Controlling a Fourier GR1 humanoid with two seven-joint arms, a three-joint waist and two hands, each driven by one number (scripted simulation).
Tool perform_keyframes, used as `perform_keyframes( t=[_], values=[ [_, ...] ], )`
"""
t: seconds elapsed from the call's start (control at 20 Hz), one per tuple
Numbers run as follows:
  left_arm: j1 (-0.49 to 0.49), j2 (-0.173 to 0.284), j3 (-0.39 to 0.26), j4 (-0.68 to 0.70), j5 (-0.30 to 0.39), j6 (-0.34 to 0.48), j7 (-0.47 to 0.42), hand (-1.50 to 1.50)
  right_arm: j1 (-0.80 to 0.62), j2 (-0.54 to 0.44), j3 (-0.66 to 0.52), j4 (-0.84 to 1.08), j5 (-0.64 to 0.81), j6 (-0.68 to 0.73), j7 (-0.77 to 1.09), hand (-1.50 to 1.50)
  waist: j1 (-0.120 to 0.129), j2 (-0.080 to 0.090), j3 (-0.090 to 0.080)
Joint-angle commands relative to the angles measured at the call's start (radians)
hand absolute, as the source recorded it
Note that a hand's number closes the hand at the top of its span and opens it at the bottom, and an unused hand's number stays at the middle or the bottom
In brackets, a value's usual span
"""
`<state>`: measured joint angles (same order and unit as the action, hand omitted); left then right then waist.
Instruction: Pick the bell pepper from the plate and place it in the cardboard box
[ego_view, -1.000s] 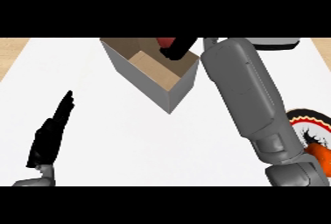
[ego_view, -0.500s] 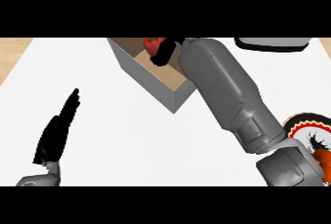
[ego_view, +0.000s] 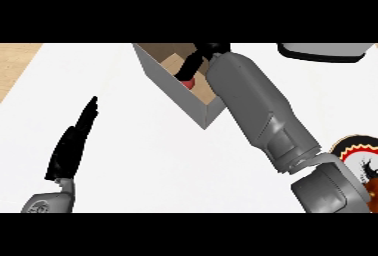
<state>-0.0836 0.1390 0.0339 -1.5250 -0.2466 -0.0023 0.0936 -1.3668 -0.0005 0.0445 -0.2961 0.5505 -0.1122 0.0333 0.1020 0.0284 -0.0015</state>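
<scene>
Our right hand (ego_view: 193, 62) reaches into the box (ego_view: 177, 85), fingers curled around the red pepper (ego_view: 190, 82) inside it, while our left hand (ego_view: 72, 145) rests open, the plate (ego_view: 353, 152) at right

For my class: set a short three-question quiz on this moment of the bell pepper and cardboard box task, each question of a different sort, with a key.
1. True or false: the bell pepper shows inside the cardboard box.
2. Which hand reaches over the box? A) right hand B) left hand
3. Fill in: at the view's right edge, partly hidden by the right forearm, lies the patterned ____.

Key: 1 true; 2 A; 3 plate.
</scene>
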Motion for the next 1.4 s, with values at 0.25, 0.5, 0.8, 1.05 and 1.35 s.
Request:
perform_keyframes(
  t=[0.25, 0.5, 0.8, 1.05, 1.35],
  values=[
    [0.021, 0.015, 0.026, -0.008, 0.019, -0.009, -0.010, 0.00, 0.006, 0.000, -0.175, -0.029, -0.216, -0.209, -0.095, -1.50, -0.016, -0.005, 0.001],
    [-0.005, 0.012, 0.029, -0.025, 0.021, -0.005, 0.031, 0.00, 0.003, -0.033, -0.308, -0.041, -0.339, -0.177, -0.186, -1.50, -0.036, -0.004, 0.002],
    [0.065, -0.011, 0.013, -0.015, -0.004, 0.025, -0.031, 0.00, 0.037, -0.170, -0.403, -0.019, -0.404, -0.176, -0.242, -1.50, -0.050, -0.009, 0.002],
    [0.026, 0.001, 0.018, -0.040, 0.002, 0.013, 0.011, 0.00, 0.077, -0.330, -0.462, 0.025, -0.443, -0.085, -0.272, -1.50, -0.048, -0.003, 0.003],
    [0.062, 0.014, 0.047, 0.001, 0.021, 0.001, -0.038, 0.00, 0.179, -0.466, -0.467, 0.050, -0.450, 0.118, -0.373, -1.50, -0.059, -0.008, 0.003]
  ],
)
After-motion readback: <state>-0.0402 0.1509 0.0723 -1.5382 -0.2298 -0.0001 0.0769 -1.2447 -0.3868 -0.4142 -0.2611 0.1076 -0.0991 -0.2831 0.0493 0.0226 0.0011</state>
